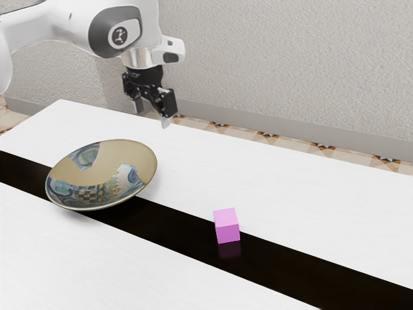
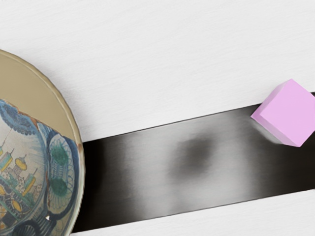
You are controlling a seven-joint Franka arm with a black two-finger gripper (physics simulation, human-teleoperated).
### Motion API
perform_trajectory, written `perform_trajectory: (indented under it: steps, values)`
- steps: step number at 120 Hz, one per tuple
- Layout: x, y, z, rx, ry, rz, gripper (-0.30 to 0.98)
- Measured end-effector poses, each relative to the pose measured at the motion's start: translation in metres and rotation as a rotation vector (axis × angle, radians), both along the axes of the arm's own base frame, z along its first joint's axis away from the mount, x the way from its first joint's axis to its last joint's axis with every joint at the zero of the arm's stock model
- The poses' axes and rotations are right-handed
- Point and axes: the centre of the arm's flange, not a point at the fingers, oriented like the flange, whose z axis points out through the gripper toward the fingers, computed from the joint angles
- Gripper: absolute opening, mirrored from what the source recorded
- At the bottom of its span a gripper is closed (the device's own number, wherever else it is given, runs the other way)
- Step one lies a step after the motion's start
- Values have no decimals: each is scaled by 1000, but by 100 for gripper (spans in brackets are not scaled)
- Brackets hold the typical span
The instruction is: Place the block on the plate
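Observation:
High over the table, my gripper (image 1: 151, 115) hangs with its two fingers spread apart and nothing between them. The pink block (image 1: 226, 225) rests on the table's black stripe, toward the exterior view's right from the plate. A wide plate (image 1: 103, 174) with a painted blue and tan pattern stands on the table, lower than my gripper and toward the exterior view's left. From the hand's camera, the block (image 2: 289, 114) and part of the plate (image 2: 63, 167) are visible, well apart from each other.
The white table (image 1: 310, 194) has a glossy black stripe (image 1: 174, 226) running along it, under the plate's edge and the block. A textured wall (image 1: 290, 64) and tiled floor lie beyond the table's far edge.

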Motion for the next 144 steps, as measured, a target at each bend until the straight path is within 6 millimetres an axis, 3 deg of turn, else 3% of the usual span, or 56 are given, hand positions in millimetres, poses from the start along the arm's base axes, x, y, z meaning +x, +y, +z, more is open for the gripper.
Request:
perform_trajectory:
  steps: [14,24,37,45,53,68,103,144]
  values:
    - [3,-5,-8,6,3,-12,69]
    - [34,-9,-39,10,10,13,69]
    - [105,-37,-102,-14,17,52,69]
    - [127,-50,-152,-44,55,95,69]
    - [138,-65,-188,-77,71,139,69]
    - [139,-81,-219,-136,77,260,69]
    - [113,-100,-275,-112,109,521,69]
    - [100,-110,-310,-107,72,789,69]
